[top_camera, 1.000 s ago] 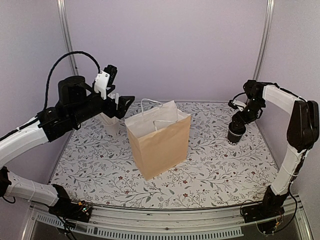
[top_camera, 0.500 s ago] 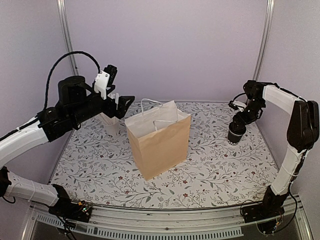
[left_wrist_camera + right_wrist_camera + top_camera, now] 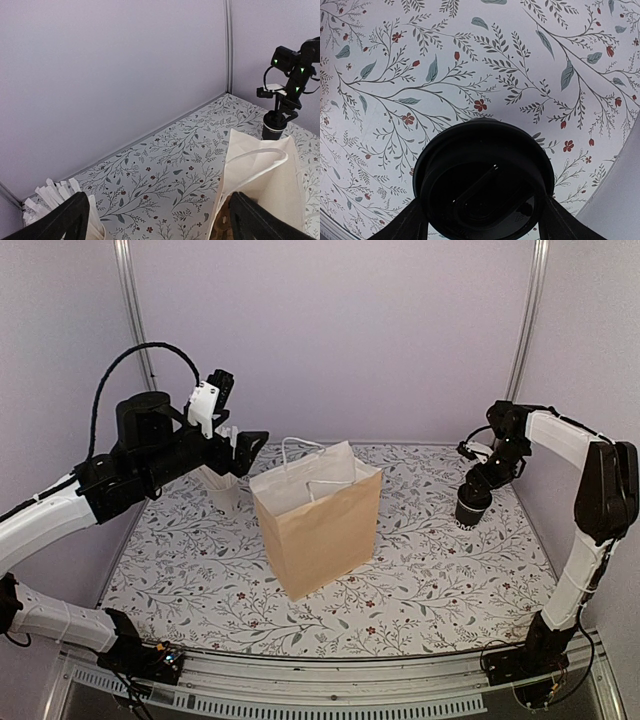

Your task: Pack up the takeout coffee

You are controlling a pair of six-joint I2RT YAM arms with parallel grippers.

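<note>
The takeout coffee [image 3: 472,506], a small black cup with a black round lid [image 3: 485,175], stands on the floral table at the far right; it also shows small and distant in the left wrist view [image 3: 274,129]. My right gripper [image 3: 479,487] comes down on it from above. Its two fingers press the lid's left and right edges [image 3: 484,216]. My left gripper [image 3: 240,446] hangs open and holds nothing, above the table's back left. Its black fingers [image 3: 60,220] stand wide apart.
An open brown paper bag [image 3: 320,525] with white handles stands in the middle, and its white inside [image 3: 265,175] faces my left wrist camera. A white cup of white sticks [image 3: 220,480] stands under my left gripper. The lilac back wall and metal corner posts are close.
My right gripper's fingers have drawn in onto the cup's lid. Neither arm has visibly moved, and the cup still stands on the table.
</note>
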